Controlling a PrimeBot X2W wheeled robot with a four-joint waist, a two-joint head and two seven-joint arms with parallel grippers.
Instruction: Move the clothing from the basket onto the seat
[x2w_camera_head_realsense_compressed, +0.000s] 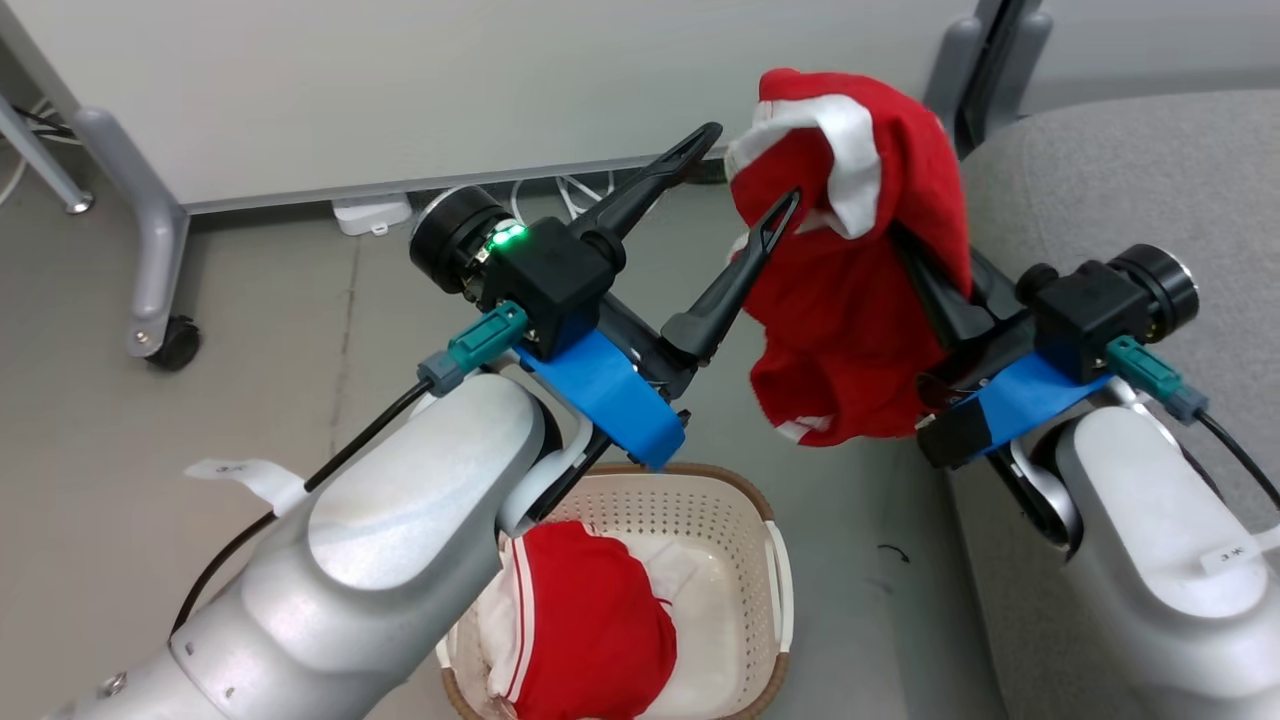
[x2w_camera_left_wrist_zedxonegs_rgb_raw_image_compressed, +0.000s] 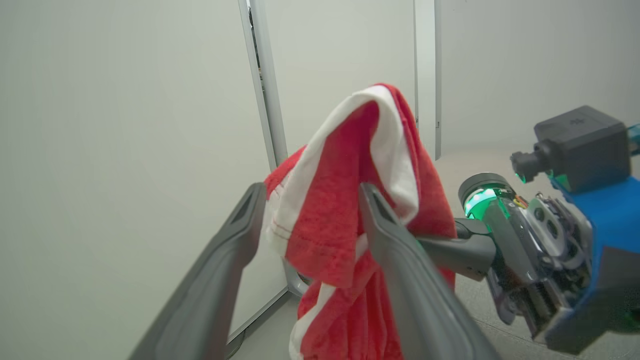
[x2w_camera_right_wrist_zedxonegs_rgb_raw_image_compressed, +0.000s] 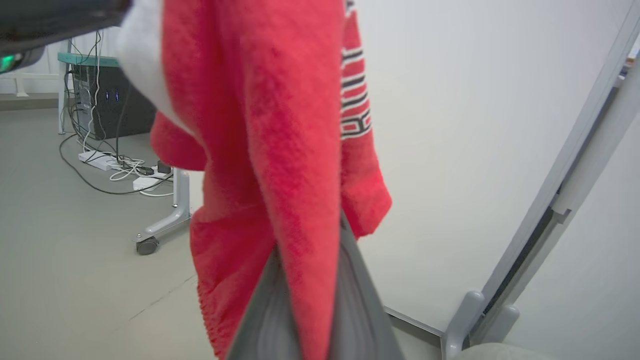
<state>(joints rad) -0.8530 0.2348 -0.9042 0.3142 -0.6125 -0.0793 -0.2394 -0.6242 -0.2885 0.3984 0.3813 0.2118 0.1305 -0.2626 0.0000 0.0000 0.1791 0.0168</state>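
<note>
A red garment (x2w_camera_head_realsense_compressed: 850, 290) with white trim hangs in the air, left of the grey seat (x2w_camera_head_realsense_compressed: 1120, 180). My right gripper (x2w_camera_right_wrist_zedxonegs_rgb_raw_image_compressed: 307, 240) is shut on it; its dark fingers (x2w_camera_head_realsense_compressed: 940, 290) run up under the cloth, their tips covered. My left gripper (x2w_camera_head_realsense_compressed: 745, 170) is open, with the garment's white-edged hem (x2w_camera_left_wrist_zedxonegs_rgb_raw_image_compressed: 320, 220) hanging just beyond its spread fingers, unclamped. Below, on the floor, stands the cream basket (x2w_camera_head_realsense_compressed: 700, 478). It holds another red garment (x2w_camera_head_realsense_compressed: 590, 630) with white stripes and some white fabric (x2w_camera_head_realsense_compressed: 700, 620). My left forearm covers the basket's left part.
A white partition stands behind on grey legs, one with a caster (x2w_camera_head_realsense_compressed: 160, 330) at the left and another leg (x2w_camera_head_realsense_compressed: 985, 60) by the seat's back corner. A power strip and cables (x2w_camera_head_realsense_compressed: 370, 213) lie at the partition's foot. Grey floor surrounds the basket.
</note>
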